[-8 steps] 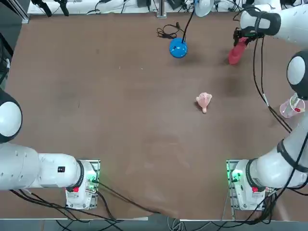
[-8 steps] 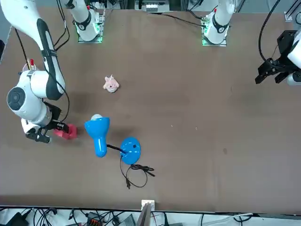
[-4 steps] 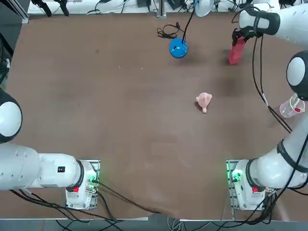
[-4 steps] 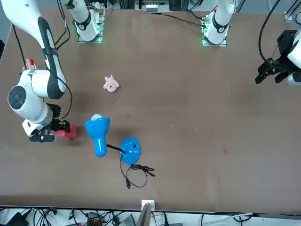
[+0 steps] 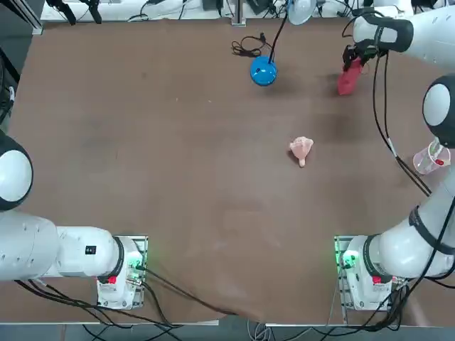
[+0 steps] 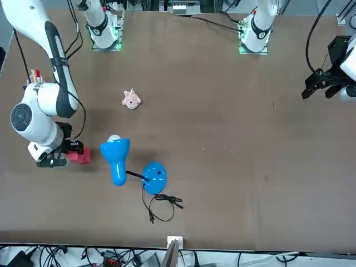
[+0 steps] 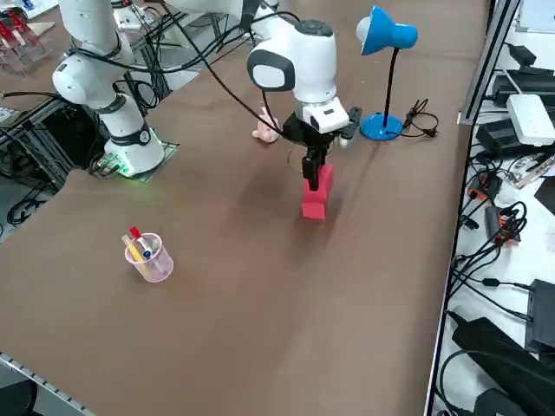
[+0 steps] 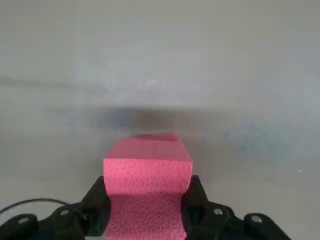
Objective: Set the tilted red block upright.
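The red block [image 5: 347,79] hangs at the table's far right in the air above the brown table [image 5: 178,142], leaning only slightly in the right side view [image 7: 316,198]. My right gripper [image 5: 353,58] reaches down from above and is shut on the block's upper part [image 7: 313,170]. In the right wrist view the red block [image 8: 148,170] fills the gap between my two black fingers [image 8: 96,202]. The front view shows the block [image 6: 81,156] beside the gripper [image 6: 62,158], just off the lamp's head.
A blue desk lamp [image 7: 387,36] with a round base [image 5: 264,71] and a black cable [image 5: 247,48] stands to the block's left. The pale pink lumpy object [image 5: 301,150] lies nearer the middle. A clear cup of pens [image 5: 429,159] sits by the right edge.
My gripper has turned slightly with the block in it.
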